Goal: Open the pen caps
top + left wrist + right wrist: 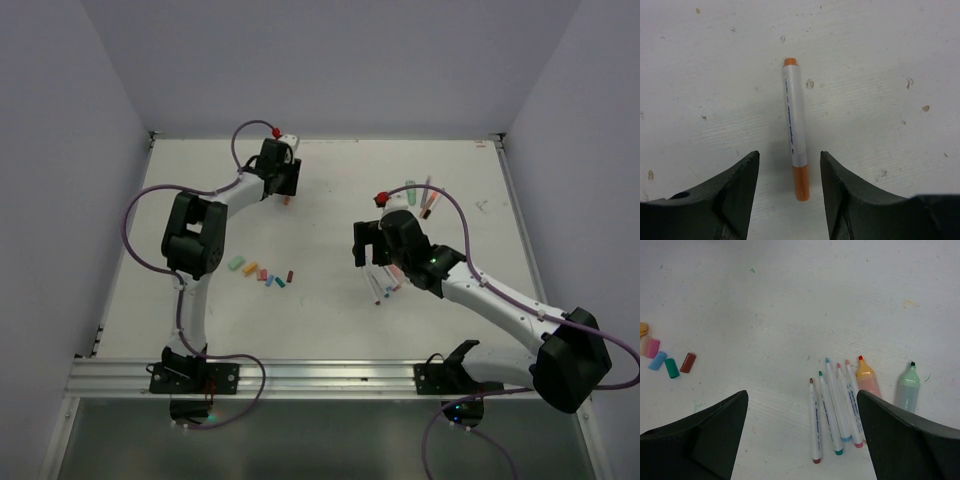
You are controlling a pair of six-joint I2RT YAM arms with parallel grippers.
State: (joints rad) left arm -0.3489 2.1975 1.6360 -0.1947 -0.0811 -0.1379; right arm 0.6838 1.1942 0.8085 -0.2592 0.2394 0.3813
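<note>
A white-barrelled pen (794,120) lies on the table with its orange cap (801,182) on. My left gripper (789,155) is open and just above it, one finger on each side of the capped end. In the top view this gripper (285,190) is towards the back of the table, just left of the middle. Several loose pen caps (262,272) lie in a row mid-left and show again in the right wrist view (671,362). My right gripper (801,392) is open and empty above several uncapped pens (832,410), an orange highlighter (867,380) and a pale green highlighter (908,387).
More pens (425,197) lie in a small group at the far right, beyond my right gripper (366,258). White walls enclose the table on three sides. The aluminium rail (320,378) with both arm bases runs along the near edge.
</note>
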